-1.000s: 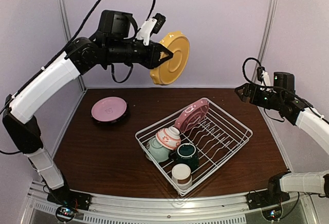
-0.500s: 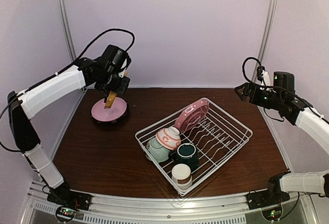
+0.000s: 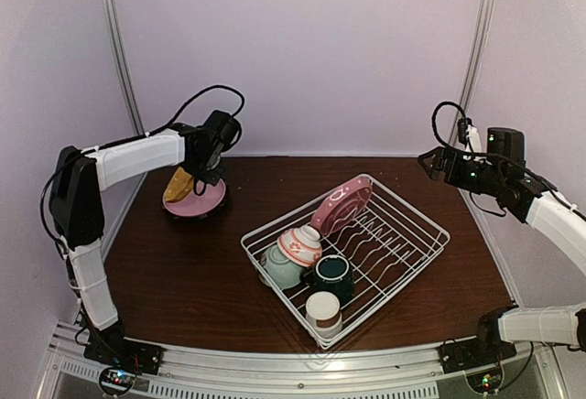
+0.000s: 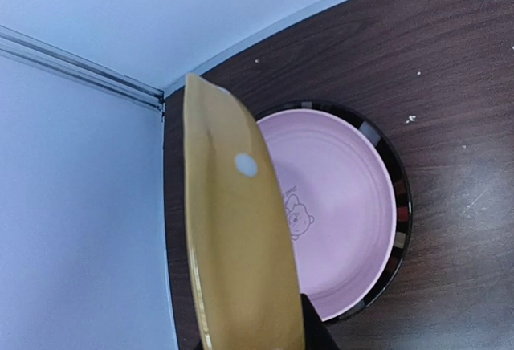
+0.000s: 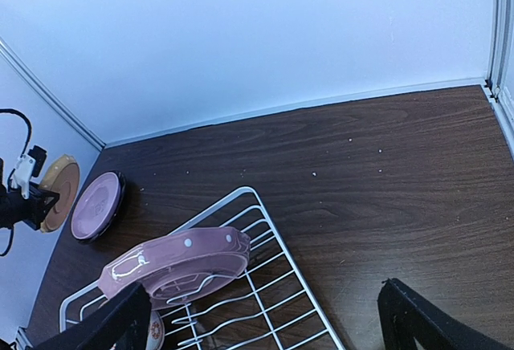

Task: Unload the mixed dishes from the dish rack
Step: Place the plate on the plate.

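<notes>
Now: yellow plate held on edge over a pink plate, far-left corner

Left gripper (image 3: 196,176) is pinching the yellow plate (image 3: 179,182) at its rim. One dark finger (image 4: 318,335) shows at the bottom of the left wrist view, pressed against the plate. The yellow plate is mustard-coloured and glossy, with a small white dot on its face. It is tilted steeply, nearly on edge. Its lower part hangs over the left side of the flat pink plate (image 3: 200,200); cannot tell if the two touch.

The flat pink plate lies on the brown table (image 3: 174,280) near the far-left corner, by the wall. It has a dark rim with grey patches and a small bear drawing in the middle.

The dish rack (image 3: 423,220) is white wire and sits skewed, centre-right on the table, one corner toward the near edge.
- The racked pink plate (image 3: 341,204) stands tilted among the prongs on the rack's far-left side, underside with white dots showing.
- The red-and-white bowl (image 3: 300,244) lies on its side, leaning on the pale green bowl (image 3: 276,269) at the rack's left corner.
- The dark green mug (image 3: 331,276) is just beside those bowls, toward the rack's middle.
- The white-and-brown cup (image 3: 322,312) is in the near corner, white on top and brown lower down.

Right gripper (image 3: 428,163) hangs high at the far right, well apart from the rack. Its fingers (image 5: 108,326) are spread wide in the right wrist view.
</notes>
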